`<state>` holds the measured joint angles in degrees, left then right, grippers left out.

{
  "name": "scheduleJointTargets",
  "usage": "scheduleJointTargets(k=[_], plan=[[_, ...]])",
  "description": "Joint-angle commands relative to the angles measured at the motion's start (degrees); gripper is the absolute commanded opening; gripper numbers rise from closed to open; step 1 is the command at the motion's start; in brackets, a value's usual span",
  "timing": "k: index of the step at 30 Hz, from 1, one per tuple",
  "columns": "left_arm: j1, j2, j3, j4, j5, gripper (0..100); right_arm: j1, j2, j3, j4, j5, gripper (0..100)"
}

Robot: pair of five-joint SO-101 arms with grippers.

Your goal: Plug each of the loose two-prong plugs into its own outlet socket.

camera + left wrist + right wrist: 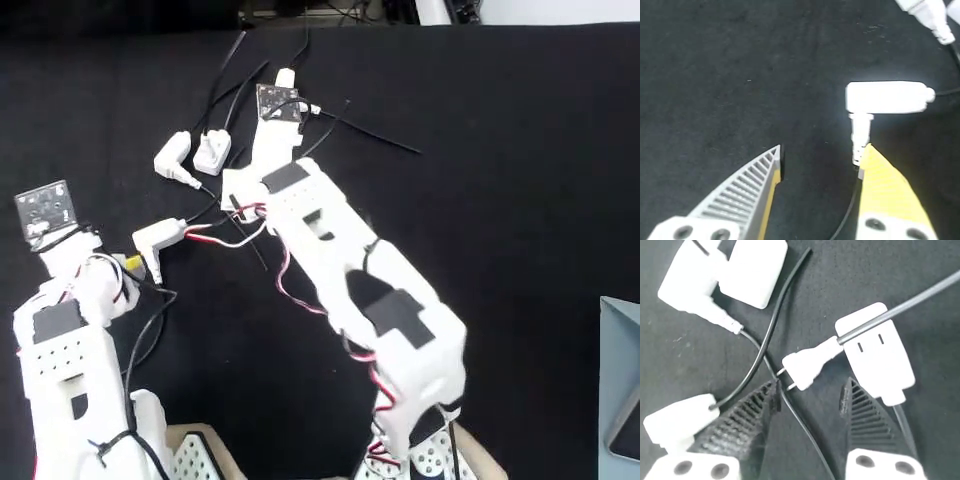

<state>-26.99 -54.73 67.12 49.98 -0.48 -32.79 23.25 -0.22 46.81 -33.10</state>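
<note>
Standing by the table, I'd say the job is at its pick-up stage; I can see a plug already seated in a socket by the left gripper. The right gripper [810, 396] has its fingers spread wide with nothing between them; a small two-prong plug [806, 367] lies flat on the black table [890, 270] just ahead of the gap, its prongs pointing toward one finger. Just beside it sits a white outlet socket [875, 352], slots facing up; a grey cable [920, 295] crosses over it.

The left gripper [822, 150] is also open and empty; its yellow fingertip is above and beside the stem of an L made by a socket and the plug [887, 97] seated in it, which in the overhead picture lies left of centre, below the other white pieces at upper left.

As I judge it, the right gripper must ease forward until the plug's body sits between the fingers, then close on the body and not on the prongs or the black lead [765, 347] running past it; after that the plug needs tipping so its prongs meet the slots; the grey cable may get in the way.
</note>
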Motion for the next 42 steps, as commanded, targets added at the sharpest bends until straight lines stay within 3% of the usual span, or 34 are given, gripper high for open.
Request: scheduleJointTargets(k=[1, 21, 28, 36, 42], plan=[[-2.9, -1.0, -0.5, -1.1, 0.3, 25, -0.9, 2.8, -6.7, -0.7, -1.3, 19.8], [-2.9, -1.0, 0.4, -1.1, 0.0, 25, -0.9, 9.8, -10.8, -0.8, -2.5, 19.5], [-2.9, -1.0, 0.5, -1.1, 0.0, 25, -0.5, 9.8, -10.8, -2.5, -1.3, 4.9], [-2.8, -1.0, 0.5, -1.1, 0.0, 25, -0.5, 9.6, -10.3, -2.1, 0.2, 2.3], [-2.8, -1.0, 0.5, -1.1, 0.0, 25, -0.5, 9.4, -11.4, 1.3, -0.1, 15.0]])
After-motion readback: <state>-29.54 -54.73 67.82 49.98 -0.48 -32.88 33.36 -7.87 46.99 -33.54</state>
